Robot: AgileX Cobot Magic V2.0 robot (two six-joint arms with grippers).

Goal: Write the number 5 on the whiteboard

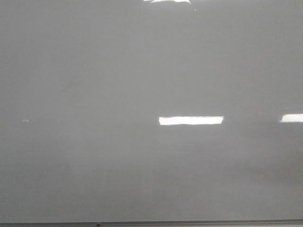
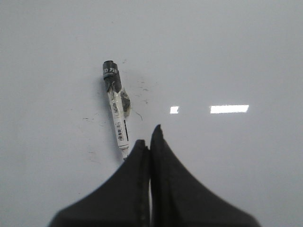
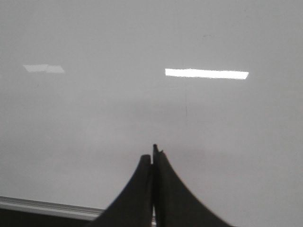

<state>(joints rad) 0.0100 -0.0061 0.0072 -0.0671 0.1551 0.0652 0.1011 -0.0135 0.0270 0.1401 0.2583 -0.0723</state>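
- The whiteboard (image 1: 94,85) fills the front view: a glossy grey surface with a thin grey frame edge along the near side and bright rectangular light reflections (image 1: 191,120) on it.
- No stroke of the number 5 shows on the board in any view.
- In the left wrist view a marker (image 2: 116,109) lies flat on the whiteboard (image 2: 246,52), its dark cap end pointing away from the fingers and its white labelled barrel running back toward them.
- A few faint dark specks and scratches mark the board just beside the marker.
- The left gripper (image 2: 149,142) is clenched, fingers pressed together with nothing between them; the marker's near end lies just beside the fingertips, and I cannot tell whether they touch.
- The right gripper (image 3: 153,155) is likewise pressed closed and empty, above bare board near the frame edge (image 3: 42,205).
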